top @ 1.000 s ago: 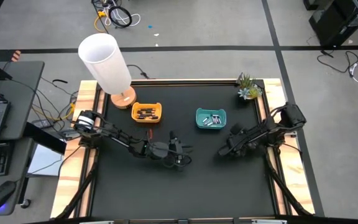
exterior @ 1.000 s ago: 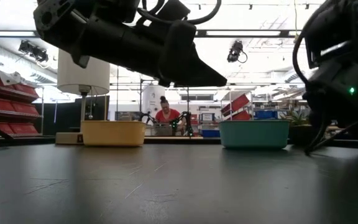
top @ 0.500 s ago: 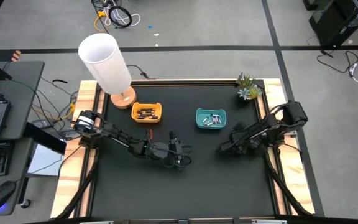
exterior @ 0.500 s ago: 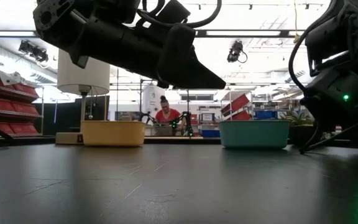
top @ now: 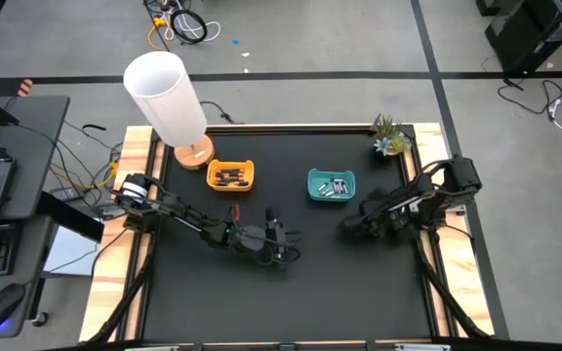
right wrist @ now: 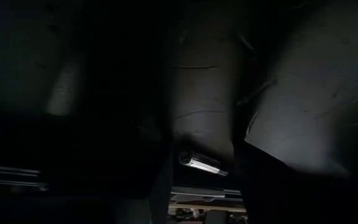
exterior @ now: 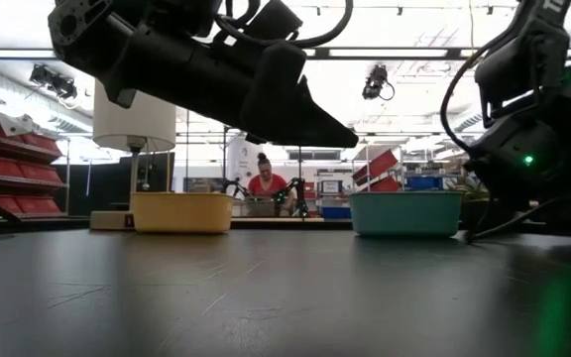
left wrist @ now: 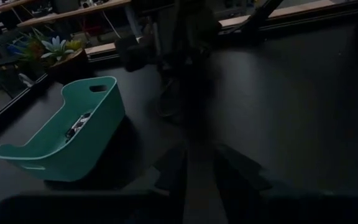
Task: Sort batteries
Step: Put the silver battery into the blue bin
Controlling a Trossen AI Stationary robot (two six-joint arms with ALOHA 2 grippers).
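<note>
A pale silver battery [right wrist: 201,163] lies on the black mat, in the gap between the fingers of my open right gripper [right wrist: 204,180]. That gripper hangs low over the mat in front of the teal tray [top: 331,185], near the table's right side [top: 344,227]. Silver batteries [left wrist: 79,124] lie in the teal tray. The orange tray [top: 230,176] holds dark batteries. My left gripper [top: 286,244] hovers above the mat's middle, clear of it in the low view [exterior: 350,139], with a narrow gap between its fingers [left wrist: 201,168].
A white lamp [top: 164,93] stands at the far left corner beside the orange tray, and a small plant [top: 388,136] at the far right corner. Wooden rails [top: 115,292] edge the mat. The near half of the mat [top: 281,302] is bare. A person [exterior: 263,181] sits far behind the table.
My right gripper has moved a little toward the table's left edge and the far edge, closer to the teal tray. The left arm has kept still.
</note>
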